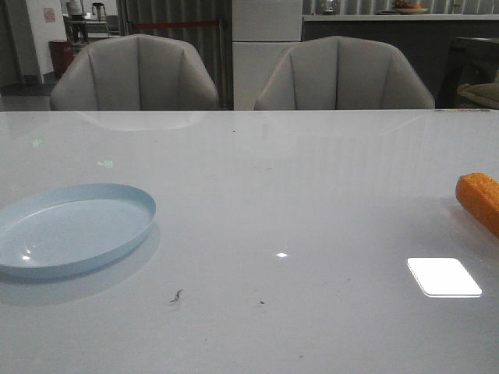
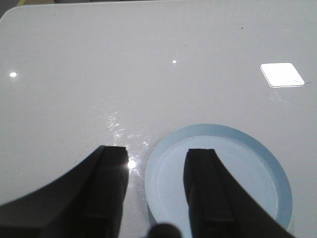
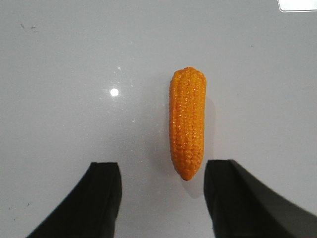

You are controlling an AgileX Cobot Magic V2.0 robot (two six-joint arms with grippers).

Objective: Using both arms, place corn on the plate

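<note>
Front view: plate [image 1: 74, 228] sits empty on the white table [image 1: 273, 202], at the left side. Corn [image 1: 479, 200] lies at the far right edge of the frame, partly cut off, well apart from the plate. Neither arm shows here. Two grey chairs [image 1: 134, 72] stand behind the table.

Left wrist view: left gripper [image 2: 154, 163] hangs above the table with its jaws spread and nothing between them; one finger overlaps the plate's rim [image 2: 277, 171] in the picture, the other sits over bare table. Height above the plate is hard to judge.

Right wrist view: right gripper [image 3: 161, 173] is spread wide and empty. Corn [image 3: 187, 121] lies flat on the table, pointing its tapered tip toward the gap between the fingers, nearer one finger than the other. No contact yet.

Handling, as a judgement: the cob looks like hard glossy plastic (light, stiff, likely slick). Round body, so it may roll or squirt out if pinched near the tapered tip. Best hold appears to be across the thick middle, jaws closing on the two long sides, where the kernel rows give some bite.
</note>
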